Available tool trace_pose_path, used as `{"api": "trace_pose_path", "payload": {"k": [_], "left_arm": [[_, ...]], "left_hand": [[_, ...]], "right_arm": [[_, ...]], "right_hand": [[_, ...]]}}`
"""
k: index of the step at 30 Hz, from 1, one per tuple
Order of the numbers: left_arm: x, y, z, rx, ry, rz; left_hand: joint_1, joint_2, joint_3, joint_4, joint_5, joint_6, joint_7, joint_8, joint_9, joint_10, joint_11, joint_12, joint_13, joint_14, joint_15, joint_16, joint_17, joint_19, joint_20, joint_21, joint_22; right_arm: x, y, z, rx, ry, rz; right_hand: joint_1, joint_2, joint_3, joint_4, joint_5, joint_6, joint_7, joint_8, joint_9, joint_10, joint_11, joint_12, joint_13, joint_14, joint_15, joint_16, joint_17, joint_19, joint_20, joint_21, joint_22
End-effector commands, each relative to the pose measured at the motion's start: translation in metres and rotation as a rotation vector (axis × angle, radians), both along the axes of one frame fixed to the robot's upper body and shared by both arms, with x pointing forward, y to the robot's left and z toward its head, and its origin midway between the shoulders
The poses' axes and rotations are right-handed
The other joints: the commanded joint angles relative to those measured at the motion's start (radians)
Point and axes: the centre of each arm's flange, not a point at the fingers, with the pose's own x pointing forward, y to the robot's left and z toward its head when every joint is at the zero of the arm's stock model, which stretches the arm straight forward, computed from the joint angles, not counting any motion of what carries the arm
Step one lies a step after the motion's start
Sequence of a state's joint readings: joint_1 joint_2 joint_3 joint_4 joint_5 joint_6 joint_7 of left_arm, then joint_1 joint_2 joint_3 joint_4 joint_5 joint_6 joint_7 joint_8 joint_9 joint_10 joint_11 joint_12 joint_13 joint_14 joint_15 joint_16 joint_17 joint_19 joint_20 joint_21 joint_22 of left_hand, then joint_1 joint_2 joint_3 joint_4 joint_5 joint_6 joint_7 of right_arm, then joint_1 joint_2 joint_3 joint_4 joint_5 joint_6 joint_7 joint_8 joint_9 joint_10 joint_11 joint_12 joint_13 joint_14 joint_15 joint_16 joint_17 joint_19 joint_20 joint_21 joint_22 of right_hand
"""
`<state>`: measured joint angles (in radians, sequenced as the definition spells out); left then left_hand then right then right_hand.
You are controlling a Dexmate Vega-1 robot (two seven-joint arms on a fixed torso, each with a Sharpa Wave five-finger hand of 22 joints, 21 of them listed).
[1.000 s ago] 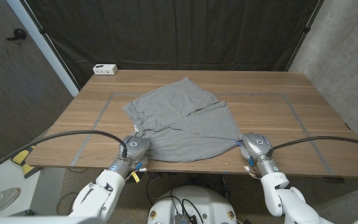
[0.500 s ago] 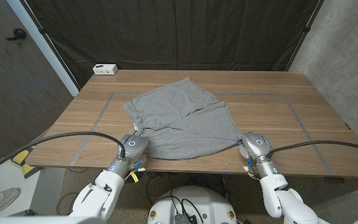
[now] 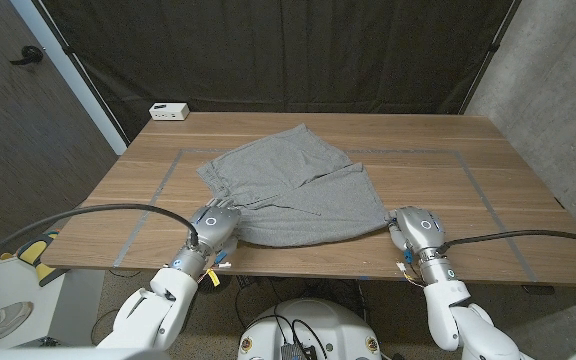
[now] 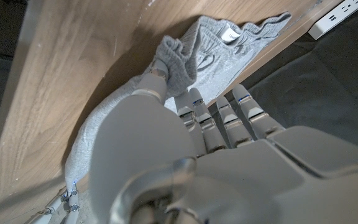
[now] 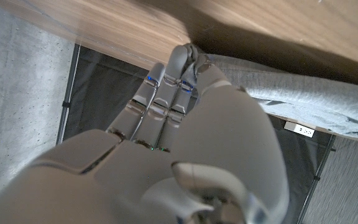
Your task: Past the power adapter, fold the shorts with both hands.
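Grey shorts (image 3: 293,187) lie spread across the middle of the wooden surface (image 3: 488,200), near edge lifted slightly at both corners. Left hand (image 3: 215,226) pinches the near-left corner, cloth bunched at its fingers (image 4: 166,62). Right hand (image 3: 416,229) grips the near-right corner. White power adapter (image 3: 169,111) sits at the far-left corner, well apart from the shorts.

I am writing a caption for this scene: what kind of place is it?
Probably a lab or test room: black curtains behind a wooden table marked with tape, and a bare concrete wall.
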<state>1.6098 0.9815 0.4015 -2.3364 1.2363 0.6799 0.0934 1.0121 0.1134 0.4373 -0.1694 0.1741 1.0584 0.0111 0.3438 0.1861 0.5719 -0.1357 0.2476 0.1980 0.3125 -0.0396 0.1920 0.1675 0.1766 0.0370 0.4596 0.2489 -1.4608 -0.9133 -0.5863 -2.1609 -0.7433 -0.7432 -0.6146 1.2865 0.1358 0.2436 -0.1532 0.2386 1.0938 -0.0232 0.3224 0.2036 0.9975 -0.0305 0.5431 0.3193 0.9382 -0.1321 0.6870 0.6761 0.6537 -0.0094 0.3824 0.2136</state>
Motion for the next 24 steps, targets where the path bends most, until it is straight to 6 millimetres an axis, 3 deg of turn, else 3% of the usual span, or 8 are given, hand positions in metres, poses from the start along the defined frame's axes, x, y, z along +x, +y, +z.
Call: {"api": "trace_pose_path", "payload": {"k": [1, 13, 24], "left_arm": [[-0.007, 0.003, 0.017, -0.041, -0.025, -0.04], [-0.018, 0.015, 0.034, -0.171, 0.039, -0.108], [-0.034, 0.03, 0.053, -0.143, -0.022, -0.07]], "left_hand": [[0.032, 0.008, 0.008, -0.008, 0.008, 0.03, 0.027, 0.094, 0.108, 0.008, 0.002, -0.005, 0.003, 0.008, -0.08, -0.003, 0.0, -0.004, -0.008, 0.006, 0.003], [0.054, -0.02, 0.033, -0.014, 0.041, 0.092, 0.068, 0.155, 0.15, 0.022, 0.011, -0.013, 0.002, 0.008, -0.074, -0.008, 0.004, -0.014, -0.014, 0.021, 0.006], [0.056, -0.029, 0.047, -0.009, 0.058, 0.075, 0.061, 0.165, 0.169, 0.011, 0.0, -0.023, 0.002, -0.002, -0.075, -0.01, 0.007, -0.019, -0.013, 0.028, 0.008]], "right_arm": [[-0.012, -0.009, 0.009, 0.03, -0.08, -0.01], [-0.014, -0.012, 0.022, 0.055, -0.121, 0.027], [-0.022, -0.01, 0.035, 0.059, -0.114, 0.076]], "right_hand": [[-0.008, -0.016, 0.008, -0.002, 0.002, 0.011, 0.003, 0.007, -0.001, 0.054, 0.02, 0.06, 0.098, 0.012, -0.069, -0.009, 0.002, -0.002, 0.008, 0.005, -0.001], [-0.014, -0.02, 0.025, -0.003, -0.001, 0.013, 0.004, 0.0, -0.003, 0.044, 0.022, 0.061, 0.11, 0.011, -0.07, -0.031, 0.0, -0.009, 0.01, 0.007, -0.004], [-0.019, -0.038, 0.042, -0.009, -0.009, 0.035, 0.013, 0.004, -0.001, 0.063, 0.027, 0.071, 0.121, 0.03, -0.059, -0.043, -0.002, -0.013, 0.016, 0.011, -0.006]]}}
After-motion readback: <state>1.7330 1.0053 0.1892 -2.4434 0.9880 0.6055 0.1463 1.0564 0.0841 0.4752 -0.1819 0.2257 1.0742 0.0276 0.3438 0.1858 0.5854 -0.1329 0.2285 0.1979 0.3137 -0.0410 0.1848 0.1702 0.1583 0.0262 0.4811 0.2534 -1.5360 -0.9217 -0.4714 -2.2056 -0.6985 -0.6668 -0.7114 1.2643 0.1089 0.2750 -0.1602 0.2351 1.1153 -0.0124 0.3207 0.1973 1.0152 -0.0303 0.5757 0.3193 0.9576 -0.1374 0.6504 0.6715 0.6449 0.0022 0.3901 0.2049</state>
